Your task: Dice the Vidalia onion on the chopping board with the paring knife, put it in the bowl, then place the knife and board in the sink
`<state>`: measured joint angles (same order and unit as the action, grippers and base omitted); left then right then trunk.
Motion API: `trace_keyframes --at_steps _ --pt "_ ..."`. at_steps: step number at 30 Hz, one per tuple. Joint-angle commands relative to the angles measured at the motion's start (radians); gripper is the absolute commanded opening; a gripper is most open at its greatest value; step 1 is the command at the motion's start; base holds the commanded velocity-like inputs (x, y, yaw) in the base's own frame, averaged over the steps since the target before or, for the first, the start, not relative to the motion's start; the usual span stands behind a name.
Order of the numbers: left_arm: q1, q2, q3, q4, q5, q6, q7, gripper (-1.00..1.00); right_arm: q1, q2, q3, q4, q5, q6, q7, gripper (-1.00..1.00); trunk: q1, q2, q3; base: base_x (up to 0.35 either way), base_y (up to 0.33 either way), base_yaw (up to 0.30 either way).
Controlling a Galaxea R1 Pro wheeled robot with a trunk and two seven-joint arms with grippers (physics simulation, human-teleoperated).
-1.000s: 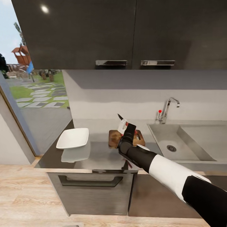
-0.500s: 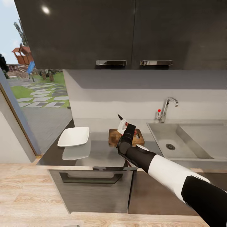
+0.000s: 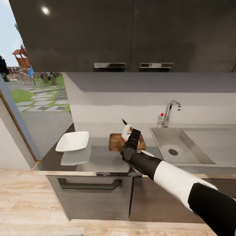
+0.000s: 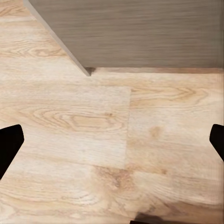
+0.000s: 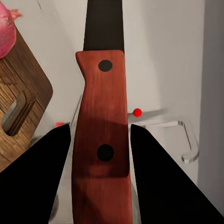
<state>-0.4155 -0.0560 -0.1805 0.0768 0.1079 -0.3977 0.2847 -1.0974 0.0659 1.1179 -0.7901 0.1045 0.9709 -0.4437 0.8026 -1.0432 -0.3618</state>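
1. Your right claw [image 3: 128,133] grips the paring knife [image 5: 100,154], blade up, above the chopping board [image 3: 115,142].
2. Board lies mid-bench, between bowl [image 3: 72,141] and sink [image 3: 196,154].
3. Left claw [image 4: 112,144]: fingers spread, over floor [image 4: 93,135].

Right gripper [image 5: 100,140] clamped on paring knife [image 5: 101,154]: two black fingers [image 5: 42,172] press either side of red-brown handle with two dark rivets. Dark blade runs on from handle, out of frame. Chopping board [image 5: 21,100] corner beside knife, brown wood, oval handle slot visible. Pinkish-red rounded object [image 5: 7,30] rests on board at frame edge. Grey surface [image 5: 163,56] behind. Chrome tap [image 5: 179,135] with red dot beyond handle.
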Motion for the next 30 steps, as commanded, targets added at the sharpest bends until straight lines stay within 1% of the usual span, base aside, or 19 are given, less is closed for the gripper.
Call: trace_keyframes --at_steps 1,9,10,11,13,17,30 --pt "-0.002 -0.001 -0.009 0.004 0.010 -0.007 0.001 1.00 -0.001 0.000 0.003 0.000 0.008 0.008 0.005 -1.00 0.000 -0.001 -0.001 -0.008 -0.024 0.000" --pt "-0.002 -0.001 -0.009 0.004 0.010 -0.007 0.001 1.00 -0.002 0.000 0.008 0.001 0.008 0.008 0.005 -1.00 0.000 -0.001 -0.001 -0.002 -0.007 0.000" --pt "-0.002 -0.001 -0.008 0.004 0.010 -0.007 0.001 1.00 -0.001 0.000 0.014 0.001 0.007 0.008 0.005 -1.00 0.000 -0.001 -0.001 0.000 0.000 0.000" --pt "-0.002 -0.001 -0.009 0.004 0.010 -0.007 0.001 1.00 -0.001 0.000 0.032 0.002 0.006 0.008 0.006 -1.00 0.000 -0.001 -0.001 0.000 0.000 0.000" --pt "-0.002 -0.001 -0.009 0.005 0.010 -0.007 0.001 1.00 -0.001 0.000 0.052 0.002 0.006 0.007 0.006 -1.00 0.000 -0.001 -0.001 0.000 0.000 0.000" --pt "-0.002 -0.001 -0.008 0.005 0.010 -0.007 0.000 1.00 -0.002 0.000 0.069 0.003 0.004 0.006 0.006 -1.00 0.000 -0.001 -0.001 0.000 0.000 0.000" --pt "-0.002 -0.001 -0.008 0.004 0.010 -0.007 0.001 1.00 -0.002 0.001 0.074 0.048 0.000 0.004 0.014 -1.00 0.000 -0.001 -0.001 0.000 0.000 0.000"
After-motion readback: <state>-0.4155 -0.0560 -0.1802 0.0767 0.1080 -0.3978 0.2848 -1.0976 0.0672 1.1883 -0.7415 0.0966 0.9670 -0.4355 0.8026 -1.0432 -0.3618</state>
